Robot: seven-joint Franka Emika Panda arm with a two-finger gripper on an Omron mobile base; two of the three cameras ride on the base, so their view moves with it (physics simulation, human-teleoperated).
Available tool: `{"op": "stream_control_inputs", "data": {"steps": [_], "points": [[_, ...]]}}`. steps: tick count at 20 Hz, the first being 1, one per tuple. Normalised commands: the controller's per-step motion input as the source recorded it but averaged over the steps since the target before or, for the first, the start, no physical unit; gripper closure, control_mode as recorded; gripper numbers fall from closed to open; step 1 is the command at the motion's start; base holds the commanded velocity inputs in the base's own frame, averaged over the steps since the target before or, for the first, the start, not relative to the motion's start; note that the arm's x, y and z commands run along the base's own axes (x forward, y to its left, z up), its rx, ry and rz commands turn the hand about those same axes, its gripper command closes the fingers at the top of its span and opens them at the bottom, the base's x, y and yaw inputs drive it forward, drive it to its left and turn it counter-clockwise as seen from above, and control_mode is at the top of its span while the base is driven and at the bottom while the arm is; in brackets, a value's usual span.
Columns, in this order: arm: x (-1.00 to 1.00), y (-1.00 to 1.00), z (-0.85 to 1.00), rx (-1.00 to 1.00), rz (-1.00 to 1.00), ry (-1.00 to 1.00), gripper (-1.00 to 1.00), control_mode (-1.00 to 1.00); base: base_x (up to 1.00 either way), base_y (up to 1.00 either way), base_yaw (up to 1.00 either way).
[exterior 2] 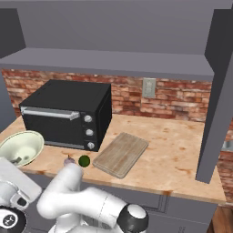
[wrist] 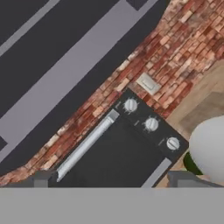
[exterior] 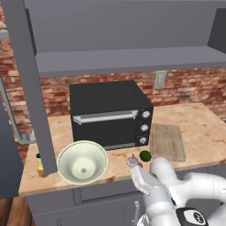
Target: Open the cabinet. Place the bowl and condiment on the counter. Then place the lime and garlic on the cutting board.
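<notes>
Cabinet (exterior: 128, 62) doors stand open above the surface (exterior: 198, 128). Bowl (exterior: 82, 162) sits at the front edge, condiment (exterior: 40, 165) left of it behind the door. Lime (exterior: 145, 155) and garlic (exterior: 132, 161) lie just off the cutting board (exterior: 167, 142), before the black oven (exterior: 110, 114). Claw (wrist: 113, 177) spread wide, holding nothing.

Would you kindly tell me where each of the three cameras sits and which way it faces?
Left base view: behind the arm to its left, facing forward and down at the counter, black oven, bowl; white arm rises lower right.
Right base view: behind to the right, same counter; arm lower left.
Hand view: on the hand, looking along the open tool at the oven front and brick wall; fingertips at bottom.
Both base views share oven, bowl, lime, cutting board.
</notes>
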Motion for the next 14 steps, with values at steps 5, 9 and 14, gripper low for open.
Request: {"op": "stream_control_inputs", "data": {"steps": [5,9,14], "points": [[-0.65,-1.0,1.0,0.27,0.0,0.0,-1.0,-1.0,0.0,0.0,0.0],[-0.54,-0.96,1.0,0.22,0.0,0.0,-1.0,-1.0,0.0,0.0,0.0],[-0.49,-0.81,1.0,0.14,0.0,0.0,-1.0,-1.0,0.0,0.0,0.0]]}}
